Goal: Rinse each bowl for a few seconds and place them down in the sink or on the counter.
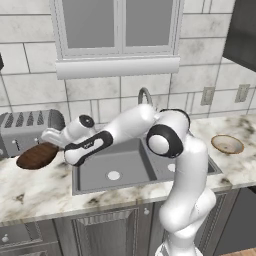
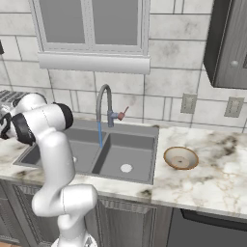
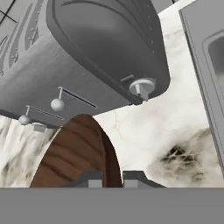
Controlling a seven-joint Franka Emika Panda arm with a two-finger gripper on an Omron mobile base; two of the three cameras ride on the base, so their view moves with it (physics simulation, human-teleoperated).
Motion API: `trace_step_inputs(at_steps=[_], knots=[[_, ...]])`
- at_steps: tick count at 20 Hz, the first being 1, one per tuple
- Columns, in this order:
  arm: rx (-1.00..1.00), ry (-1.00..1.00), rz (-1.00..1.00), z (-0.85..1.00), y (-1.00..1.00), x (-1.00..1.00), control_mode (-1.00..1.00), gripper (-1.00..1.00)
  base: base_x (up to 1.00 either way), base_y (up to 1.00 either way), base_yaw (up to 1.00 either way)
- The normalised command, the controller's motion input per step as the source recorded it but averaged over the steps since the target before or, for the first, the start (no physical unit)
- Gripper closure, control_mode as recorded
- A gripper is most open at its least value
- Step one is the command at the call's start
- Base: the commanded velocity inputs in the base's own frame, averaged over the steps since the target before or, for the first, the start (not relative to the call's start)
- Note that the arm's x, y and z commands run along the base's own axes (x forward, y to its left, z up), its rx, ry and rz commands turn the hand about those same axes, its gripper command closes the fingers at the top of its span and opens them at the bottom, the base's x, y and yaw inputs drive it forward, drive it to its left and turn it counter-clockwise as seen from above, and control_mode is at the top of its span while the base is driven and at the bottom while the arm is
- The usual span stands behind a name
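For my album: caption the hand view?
Fingers close on the brown bowl beside the toaster.

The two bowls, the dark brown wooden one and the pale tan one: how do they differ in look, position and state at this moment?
The dark brown wood-grain bowl is deep brown all over; the pale tan bowl with a whitish inside is light. The brown bowl is left of the grey double-basin sink, beside the grey toaster; the tan bowl is right of the sink. The brown bowl looks tilted at the gripper; the tan bowl sits flat and alone on the marble counter. Both are shallow and round.
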Motion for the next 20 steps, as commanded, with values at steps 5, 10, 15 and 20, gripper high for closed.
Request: trace_step_inputs(at_steps=[5, 10, 15, 20], knots=[[0.0, -0.02, -0.13, 0.3, -0.23, 0.0, -1.0, 1.0, 0.0, 0.0, 0.0], [0.0, 0.0, -0.14, 0.33, -0.24, -0.01, -1.0, 1.0, 0.0, 0.0, 0.0], [0.0, 0.0, -0.15, 0.34, -0.23, -0.03, -1.0, 1.0, 0.0, 0.0, 0.0], [0.0, 0.0, -0.16, 0.29, -0.18, -0.07, -1.0, 1.0, 0.0, 0.0, 0.0]])
